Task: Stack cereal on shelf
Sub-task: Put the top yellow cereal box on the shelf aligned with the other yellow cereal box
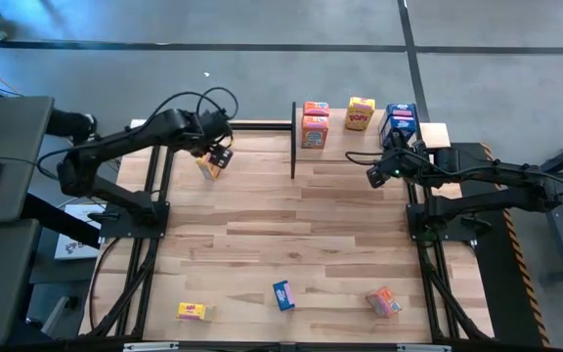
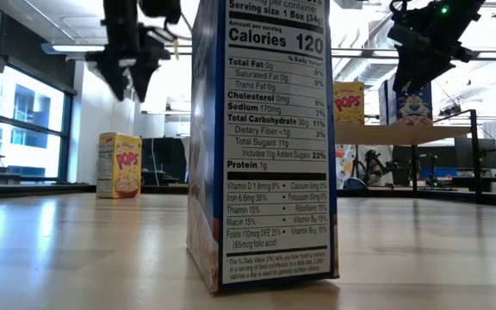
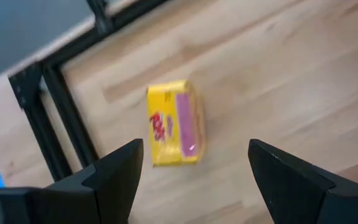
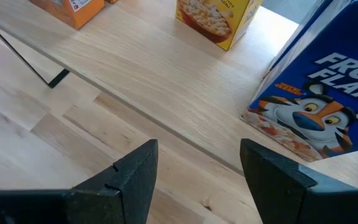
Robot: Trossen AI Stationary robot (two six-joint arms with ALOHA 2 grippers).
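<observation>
A yellow cereal box [image 3: 174,123] stands upright on the tabletop near the far left corner, also seen in the low view [image 2: 119,165]. My left gripper [image 3: 196,149] hangs open above it [image 1: 220,156], fingers pointing steeply down and touching nothing. On the shelf [image 1: 433,132] at the far side stand two orange boxes [image 1: 315,124], a yellow box [image 1: 360,113] and two blue boxes [image 1: 400,122]. My right gripper [image 1: 374,178] hovers open just in front of the shelf [image 4: 166,68], near the blue boxes [image 4: 316,106], with nothing between its fingers [image 4: 199,149].
Near the table's front edge lie a yellow box [image 1: 192,311], a blue box [image 1: 282,294] and an orange box [image 1: 383,302]. The blue one fills the middle of the low view [image 2: 265,146]. A thin black upright [image 1: 293,142] marks the shelf's left end.
</observation>
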